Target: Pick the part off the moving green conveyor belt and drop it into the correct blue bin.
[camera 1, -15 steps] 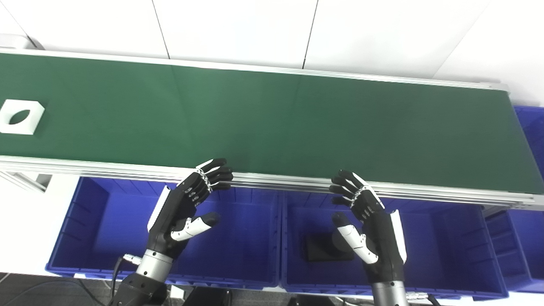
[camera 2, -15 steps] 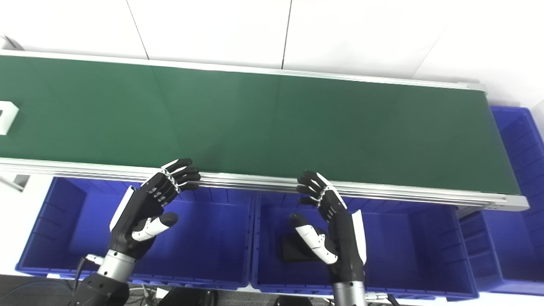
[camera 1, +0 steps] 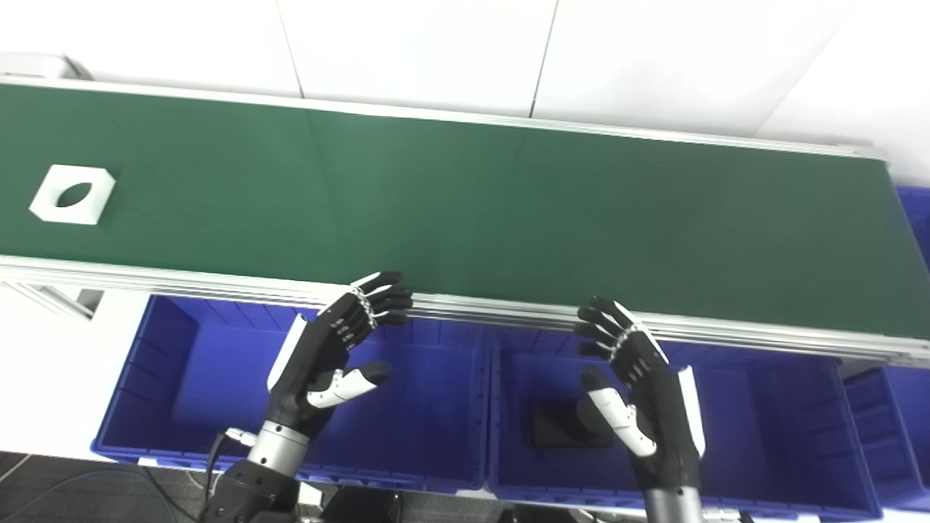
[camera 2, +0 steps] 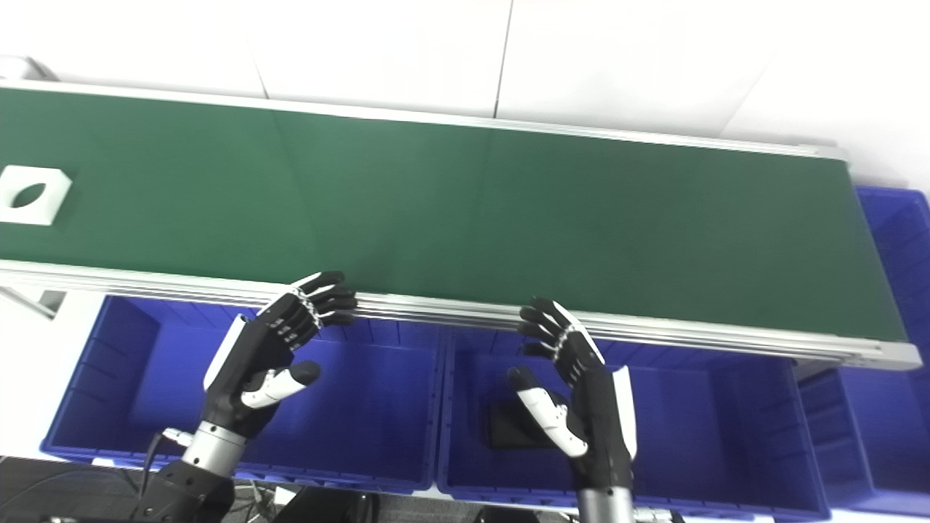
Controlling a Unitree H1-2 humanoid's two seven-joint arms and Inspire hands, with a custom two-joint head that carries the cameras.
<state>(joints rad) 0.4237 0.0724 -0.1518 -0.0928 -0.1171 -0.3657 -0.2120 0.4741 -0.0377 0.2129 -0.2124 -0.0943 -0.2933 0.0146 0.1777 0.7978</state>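
A white square part with an oval hole (camera 1: pixel 73 195) lies flat on the green conveyor belt (camera 1: pixel 508 203) at its far left; it also shows in the right eye view (camera 2: pixel 29 195). My left hand (camera 1: pixel 330 356) is open and empty, held over the left blue bin (camera 1: pixel 196 370) with its fingertips near the belt's front rail. My right hand (camera 1: pixel 636 378) is open and empty over the middle blue bin (camera 1: pixel 763 407), also near the rail. Both hands are far to the right of the part.
A black part (camera 1: pixel 559 425) lies in the middle bin, partly hidden by my right thumb. A third blue bin (camera 1: pixel 890 414) stands at the lower right and runs up past the belt's right end. A white wall runs behind the belt.
The camera has shifted a little. The white part has moved to the right along the belt and is now fully in view. Both hands stay open in about the same places.
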